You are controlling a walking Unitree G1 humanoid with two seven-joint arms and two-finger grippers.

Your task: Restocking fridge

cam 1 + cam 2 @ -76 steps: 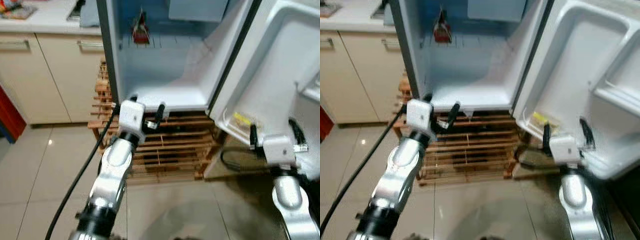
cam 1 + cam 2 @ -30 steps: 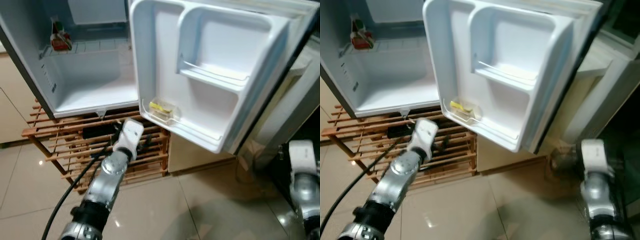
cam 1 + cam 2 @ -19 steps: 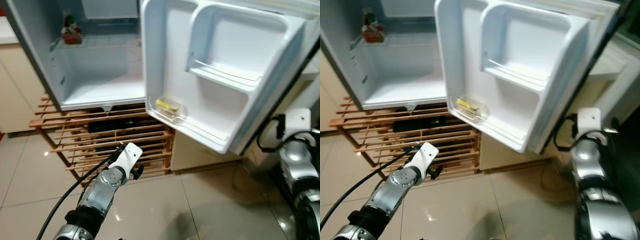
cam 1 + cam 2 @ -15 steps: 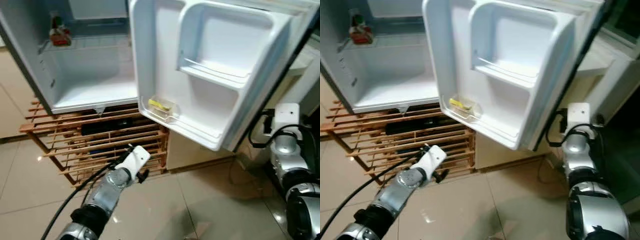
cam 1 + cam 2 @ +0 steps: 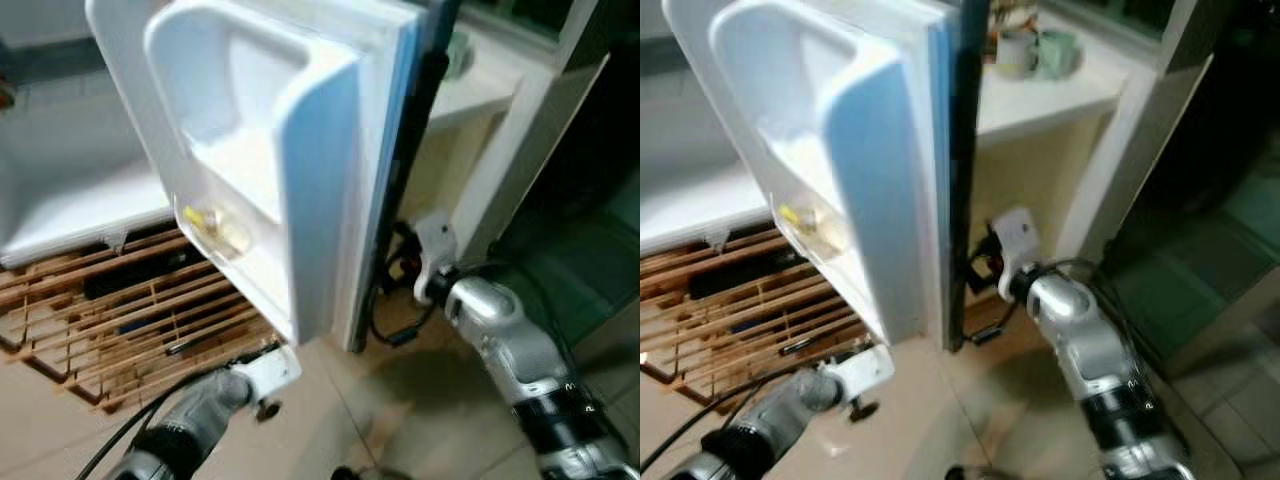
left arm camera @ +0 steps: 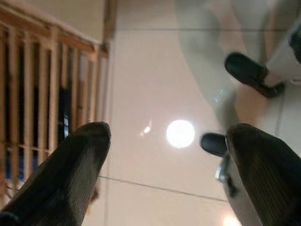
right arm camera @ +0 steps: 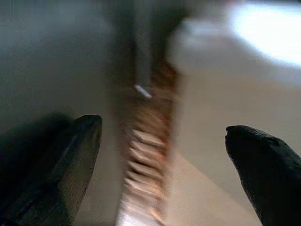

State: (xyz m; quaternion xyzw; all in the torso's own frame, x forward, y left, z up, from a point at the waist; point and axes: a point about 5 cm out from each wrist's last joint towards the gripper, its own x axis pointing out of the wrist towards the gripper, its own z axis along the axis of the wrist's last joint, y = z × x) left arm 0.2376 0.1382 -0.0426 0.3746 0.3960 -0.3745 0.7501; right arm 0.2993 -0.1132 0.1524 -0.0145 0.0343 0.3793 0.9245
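Fridge door point(image 5: 250, 170) now swung edge-on; left gripper point(image 6: 164, 155) and right gripper point(image 7: 160, 155) wide open, empty.

- The silver, rounded metal right arm point(image 5: 500, 335) has a glossy forearm segment, a dark band near the elbow with small white markings, and a white box-shaped wrist housing point(image 5: 433, 245) at its end.
- Black cables point(image 5: 392, 325) loop beside that white housing.
- The silver left arm point(image 5: 780, 408) is slimmer, ending in a white block-shaped wrist housing point(image 5: 865, 368), with a black cable point(image 5: 125, 435) trailing along it.
- The long black tapered fingers point(image 6: 61, 174) of the left gripper look matte and finely ribbed on their inner faces.
- The right gripper's black fingers point(image 7: 263, 169) show rounded tips.
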